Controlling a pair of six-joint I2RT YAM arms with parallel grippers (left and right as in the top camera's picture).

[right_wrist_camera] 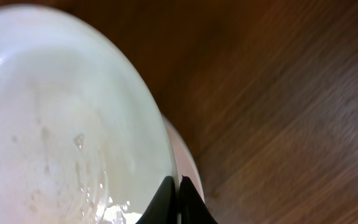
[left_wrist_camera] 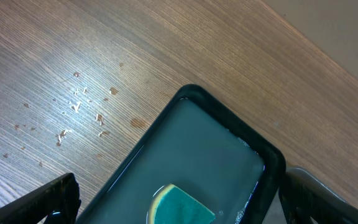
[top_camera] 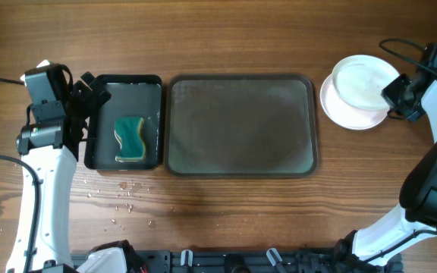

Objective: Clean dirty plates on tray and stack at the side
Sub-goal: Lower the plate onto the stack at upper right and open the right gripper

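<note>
Overhead looks straight down, whole table [top_camera: 226, 30]. Left wrist sits close above black tray [left_wrist_camera: 235, 121] corner, right wrist tight on top plate [right_wrist_camera: 55, 124]; overhead shows both too.

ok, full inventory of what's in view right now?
tray: one, dark grey-green, centre of table, nothing on it
plates: at least two showing, white, stacked right of the tray
black tray: one, glossy black, left of the tray
sponge: one, teal and yellow, in the black tray
droplets: scattered, clear, on the table, robot side of the black tray
left fingers: open, by the black tray's corner
right fingers: shut on the top plate at its rim
</note>
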